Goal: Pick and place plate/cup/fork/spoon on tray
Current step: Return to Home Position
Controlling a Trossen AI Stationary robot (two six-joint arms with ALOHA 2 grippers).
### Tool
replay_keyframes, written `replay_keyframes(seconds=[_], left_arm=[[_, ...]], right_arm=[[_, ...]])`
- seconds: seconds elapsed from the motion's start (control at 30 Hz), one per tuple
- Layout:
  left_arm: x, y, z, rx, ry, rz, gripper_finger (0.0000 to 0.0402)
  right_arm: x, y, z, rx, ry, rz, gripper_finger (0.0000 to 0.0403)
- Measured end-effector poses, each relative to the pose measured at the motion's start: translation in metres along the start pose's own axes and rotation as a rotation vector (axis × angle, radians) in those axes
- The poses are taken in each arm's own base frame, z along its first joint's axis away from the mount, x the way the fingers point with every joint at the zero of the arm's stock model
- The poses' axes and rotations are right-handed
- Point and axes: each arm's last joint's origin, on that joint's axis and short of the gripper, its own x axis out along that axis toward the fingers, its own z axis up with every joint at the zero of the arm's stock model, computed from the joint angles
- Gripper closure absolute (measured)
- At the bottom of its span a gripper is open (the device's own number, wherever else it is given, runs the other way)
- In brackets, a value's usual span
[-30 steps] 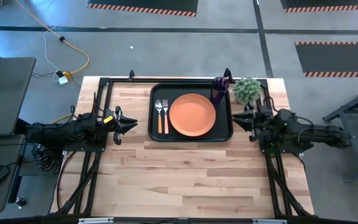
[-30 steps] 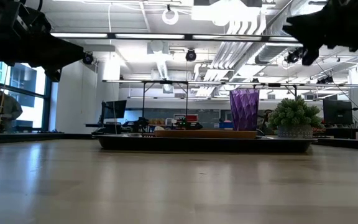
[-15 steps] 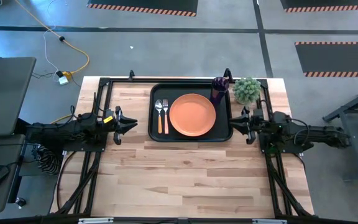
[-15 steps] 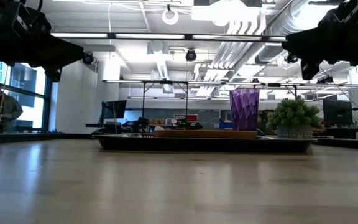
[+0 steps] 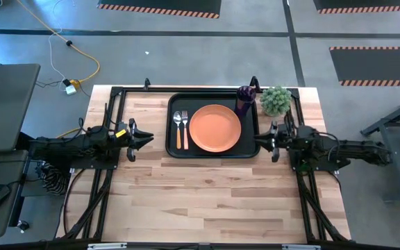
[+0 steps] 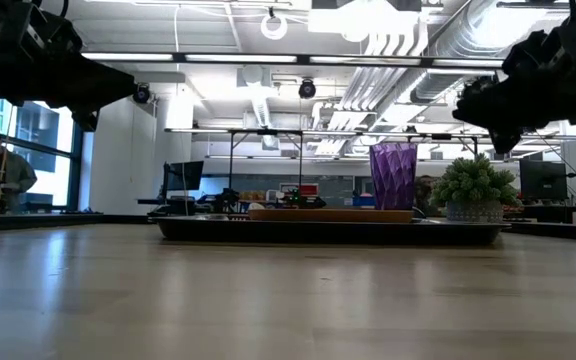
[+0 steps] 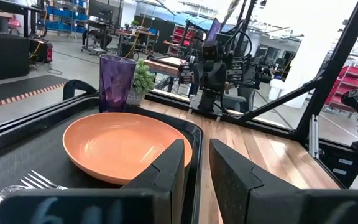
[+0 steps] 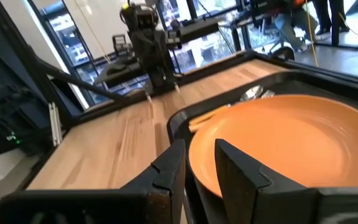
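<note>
High view: the tray (image 5: 214, 155) sits upper centre and holds all four pieces; spoon (image 5: 177, 129) and fork (image 5: 185, 129) lie side by side at its left, the plate (image 5: 215, 128) in the middle, the cup (image 5: 245, 100) upright in its upper right corner, with a plant (image 5: 276, 101) just outside on the table; the right gripper (image 5: 266, 141) hangs at the tray's right rim and the left gripper (image 5: 144, 139) waits left of the tray; all but home, I judge the right arm should just settle there, clear of rim, cup and plant

Low view: the right arm hangs dark at upper right, above the plant; the plate lies flat inside the tray, the cup standing right of it

Left wrist view: fingers pressed near together, nothing between; plate, cup and fork tines show in the tray

Right wrist view: fingers likewise close and empty, the plate just ahead
</note>
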Motion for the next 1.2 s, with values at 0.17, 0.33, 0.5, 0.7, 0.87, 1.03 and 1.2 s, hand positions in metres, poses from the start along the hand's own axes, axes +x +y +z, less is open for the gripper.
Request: replay_keyframes(seconds=[0.17, 0.33, 0.5, 0.7, 0.87, 1.03, 1.2], left_arm=[[0.0, 0.0, 0.0, 0.0, 0.0, 0.0, 0.0337], [0.0, 0.0, 0.0, 0.0, 0.0, 0.0, 0.0337], [0.0, 0.0, 0.0, 0.0, 0.0, 0.0, 0.0337], [0.0, 0.0, 0.0, 0.0, 0.0, 0.0, 0.0337], [0.0, 0.0, 0.0, 0.0, 0.0, 0.0, 0.0337], [0.0, 0.0, 0.0, 0.0, 0.0, 0.0, 0.0337], [0.0, 0.0, 0.0, 0.0, 0.0, 0.0, 0.0337]], right_arm=[[-0.0001, -0.0011, -0.0035, 0.001, 0.036, -0.012, 0.0323], [-0.0001, -0.0016, -0.0048, 0.002, 0.05, -0.016, 0.0323], [-0.0002, -0.002, -0.0061, 0.002, 0.063, -0.021, 0.0323], [-0.0004, -0.0026, -0.0081, 0.003, 0.084, -0.027, 0.0323], [-0.0004, -0.0026, -0.0082, 0.003, 0.084, -0.028, 0.0323], [-0.0004, -0.0026, -0.0082, 0.003, 0.084, -0.027, 0.0323], [-0.0004, -0.0026, -0.0082, 0.003, 0.084, -0.028, 0.0323]])
